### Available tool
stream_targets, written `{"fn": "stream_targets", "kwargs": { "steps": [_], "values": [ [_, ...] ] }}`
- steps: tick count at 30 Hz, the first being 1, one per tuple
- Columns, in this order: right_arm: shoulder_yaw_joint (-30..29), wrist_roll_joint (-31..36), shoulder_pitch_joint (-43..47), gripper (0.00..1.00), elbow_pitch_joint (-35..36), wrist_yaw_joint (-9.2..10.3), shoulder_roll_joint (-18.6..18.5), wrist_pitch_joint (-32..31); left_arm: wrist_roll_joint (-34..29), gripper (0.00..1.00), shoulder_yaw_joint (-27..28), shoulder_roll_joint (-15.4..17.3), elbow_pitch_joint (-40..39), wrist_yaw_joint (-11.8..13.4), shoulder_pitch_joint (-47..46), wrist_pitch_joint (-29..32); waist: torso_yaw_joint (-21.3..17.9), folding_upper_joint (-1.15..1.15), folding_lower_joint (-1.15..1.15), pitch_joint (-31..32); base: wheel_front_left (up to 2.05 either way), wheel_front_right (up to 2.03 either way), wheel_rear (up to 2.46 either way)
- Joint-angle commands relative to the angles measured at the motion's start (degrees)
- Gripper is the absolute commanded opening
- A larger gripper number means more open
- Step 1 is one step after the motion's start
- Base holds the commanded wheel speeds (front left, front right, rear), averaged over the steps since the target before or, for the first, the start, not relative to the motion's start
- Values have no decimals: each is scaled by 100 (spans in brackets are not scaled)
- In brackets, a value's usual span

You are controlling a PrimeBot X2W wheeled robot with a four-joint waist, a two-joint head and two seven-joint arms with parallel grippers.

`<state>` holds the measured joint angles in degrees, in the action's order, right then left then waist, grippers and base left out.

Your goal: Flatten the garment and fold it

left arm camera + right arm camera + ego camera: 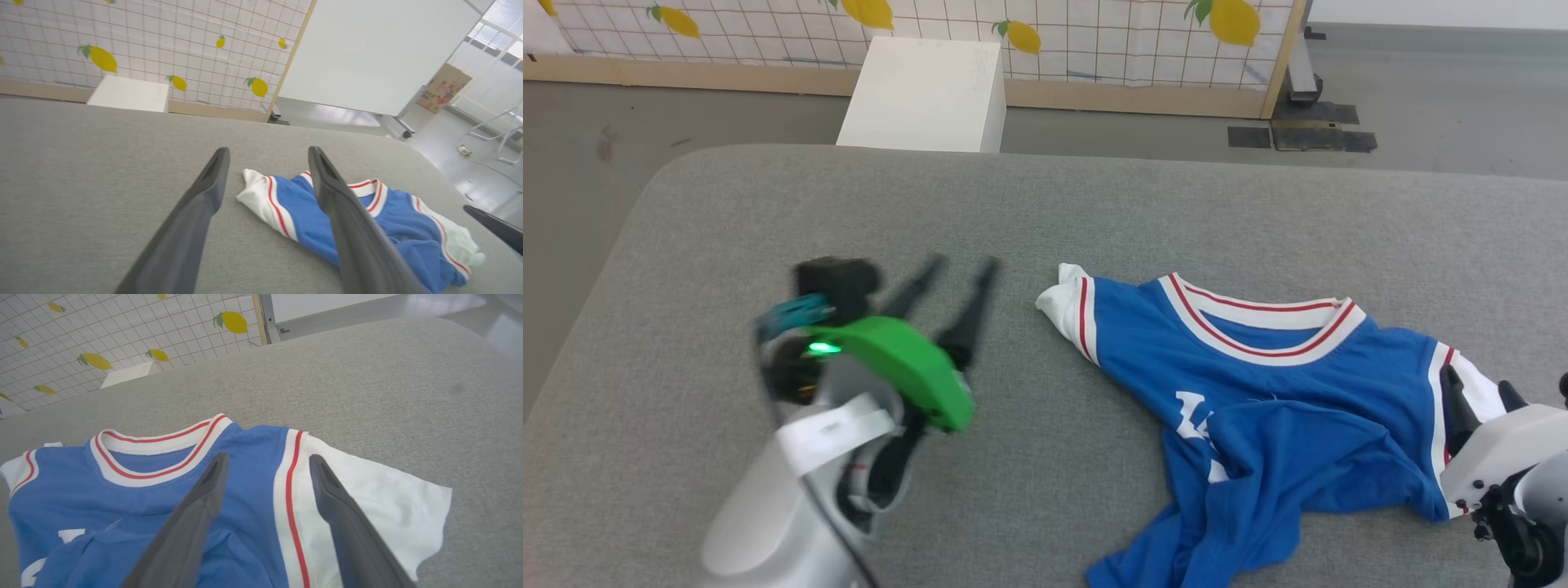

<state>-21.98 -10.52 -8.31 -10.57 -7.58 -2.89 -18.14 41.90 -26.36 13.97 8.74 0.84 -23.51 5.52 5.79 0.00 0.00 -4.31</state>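
Lying rumpled right of centre on the grey table point(768, 212), the garment point(1258, 384) has its near hem point(1176, 539) bunched. The left gripper point(962, 265) hovers just left of it, jaws spread, empty; the right gripper point(268, 457) straddles the right shoulder seam point(288, 477), jaws spread, probably to tug it flat.

Garment point(1282, 392): royal blue body, white sleeves, white trim with red stripes, white lettering.
Surface point(768, 204): grey, fine weave.
Left gripper point(964, 261): dark grey fingers point(972, 306), with a bright green cover point(907, 363) behind them.
Screen point(1094, 41): white, thin grid lines, yellow lemons with green leaves.
Box point(927, 90): plain white.
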Motion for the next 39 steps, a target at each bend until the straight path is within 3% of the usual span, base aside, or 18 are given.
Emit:
{"fn": "stream_targets", "kwargs": {
  "steps": [1, 6, 13, 18, 26, 37, 39],
  "values": [
    [68, 39, -70, 100, 22, 9, 2, -11, -195, 100, 150, 63, 99, 117, 113, -443, 3, 0, 0, -2, 0, 0, 0],
    [322, 80, -168, 100, 109, 9, 2, -131, -655, 100, 511, 227, 450, 443, 503, -1702, 76, 0, 0, -68, 0, 0, 0],
    [926, 293, -507, 100, 144, 9, 2, -632, -921, 100, 800, 170, 315, 714, 932, -2018, 179, 0, 0, -237, 0, 0, 0],
    [1825, 549, -1232, 100, -71, 9, -139, -1415, -1036, 100, 965, 12, 17, 784, 1077, -2046, 294, 0, 0, -534, 0, 0, 0],
    [2937, 837, -2542, 100, -1016, 9, -434, -2333, -1306, 100, 1118, -409, -299, 599, 978, -2051, 819, 0, 0, -1195, 0, 0, 0],
    [3638, 803, -2696, 100, -1886, 9, -565, -2417, -1528, 100, 1349, -759, -131, 299, 937, -2051, 1068, 0, 0, -1423, 0, 0, 0],
    [3629, 466, -2763, 0, -1861, 9, -578, -2272, -1587, 100, 1404, -821, -33, 211, 954, -2051, 985, 0, 0, -1333, 0, 0, 0]
  ]
}}
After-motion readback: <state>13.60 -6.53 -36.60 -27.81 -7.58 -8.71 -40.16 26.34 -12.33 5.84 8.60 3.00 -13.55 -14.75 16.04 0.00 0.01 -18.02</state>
